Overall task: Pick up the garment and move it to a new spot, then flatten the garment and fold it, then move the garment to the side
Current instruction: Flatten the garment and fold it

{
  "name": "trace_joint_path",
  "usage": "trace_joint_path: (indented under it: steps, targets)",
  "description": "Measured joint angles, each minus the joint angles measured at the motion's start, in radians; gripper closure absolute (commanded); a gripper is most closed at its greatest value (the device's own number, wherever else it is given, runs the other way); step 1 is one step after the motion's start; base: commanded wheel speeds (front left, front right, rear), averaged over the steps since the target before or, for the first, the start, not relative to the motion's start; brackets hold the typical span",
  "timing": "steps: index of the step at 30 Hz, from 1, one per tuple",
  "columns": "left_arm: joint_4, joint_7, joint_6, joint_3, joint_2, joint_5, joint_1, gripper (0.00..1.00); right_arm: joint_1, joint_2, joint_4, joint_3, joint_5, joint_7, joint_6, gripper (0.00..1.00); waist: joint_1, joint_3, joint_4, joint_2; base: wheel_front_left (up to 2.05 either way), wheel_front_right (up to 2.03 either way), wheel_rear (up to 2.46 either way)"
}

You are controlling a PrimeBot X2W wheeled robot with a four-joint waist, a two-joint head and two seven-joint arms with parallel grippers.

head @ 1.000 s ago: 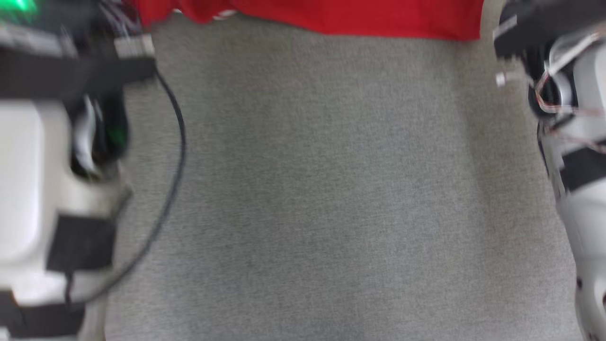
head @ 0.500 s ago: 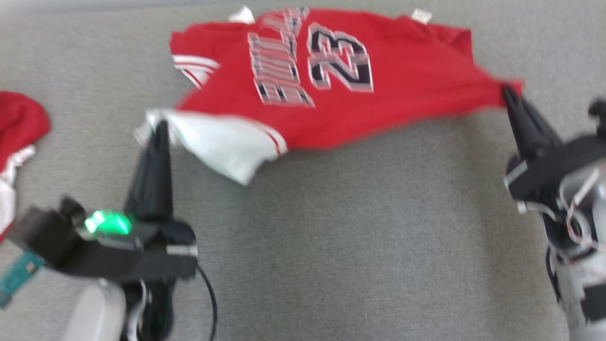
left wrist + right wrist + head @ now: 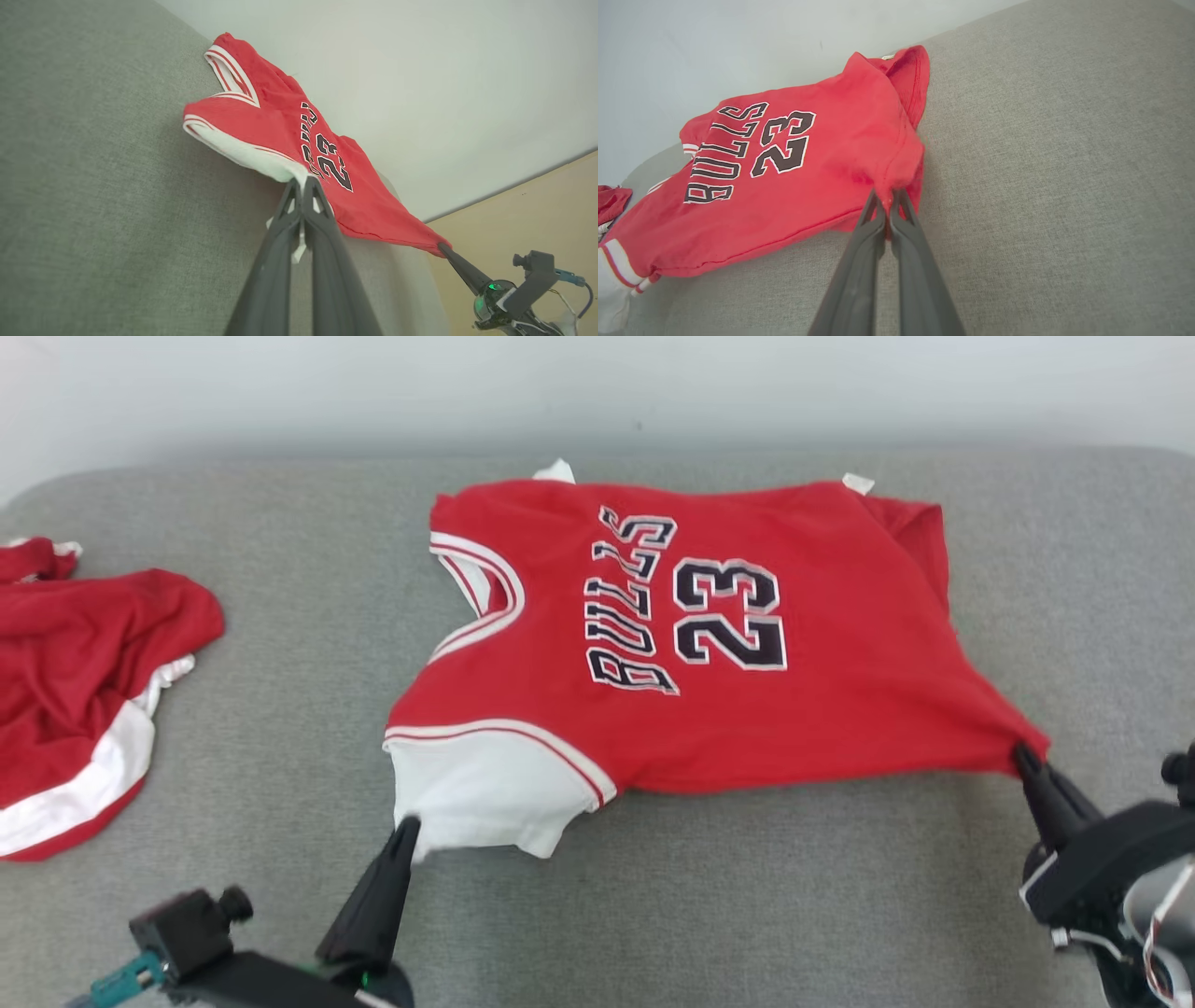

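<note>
Here left claw (image 3: 407, 827) and right claw (image 3: 1020, 753) each pinch a corner of the limp red jersey (image 3: 831, 709).

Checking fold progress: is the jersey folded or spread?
Spread: the jersey lies open, its print fully showing.

This looks like a plain room indoors, but it is hard to tell if it is a home or a test room. The big thing here is a soft grey pad (image 3: 709, 896) covered in woven cloth, like a sofa seat or a bed top, with rounded corners. Right behind the pad is a bare white wall (image 3: 597, 383). On the pad is a red jersey (image 3: 822, 709), and near the pad's left end sits a second red and white garment (image 3: 84, 691). Past the pad's edge, the left wrist view shows a flat tan surface (image 3: 537, 205), maybe floor or wall
</note>
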Motion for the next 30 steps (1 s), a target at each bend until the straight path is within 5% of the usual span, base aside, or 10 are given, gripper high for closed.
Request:
trace_joint_path:
  steps: [16,30]
  targets:
    - [-0.032,0.111,0.026,0.083,0.082,-0.171,0.185,1.00,0.126,0.043,-0.003,-0.058,-0.154,0.072,0.000,1.00,0.0001,-0.072,0.018,0.0001,0.00,0.00,0.00]
    - [0.019,0.134,0.062,0.021,0.114,-0.081,0.195,1.00,0.249,0.076,-0.092,-0.142,-0.186,0.191,0.000,1.00,0.0002,-0.063,0.004,0.0002,0.00,0.00,0.00]
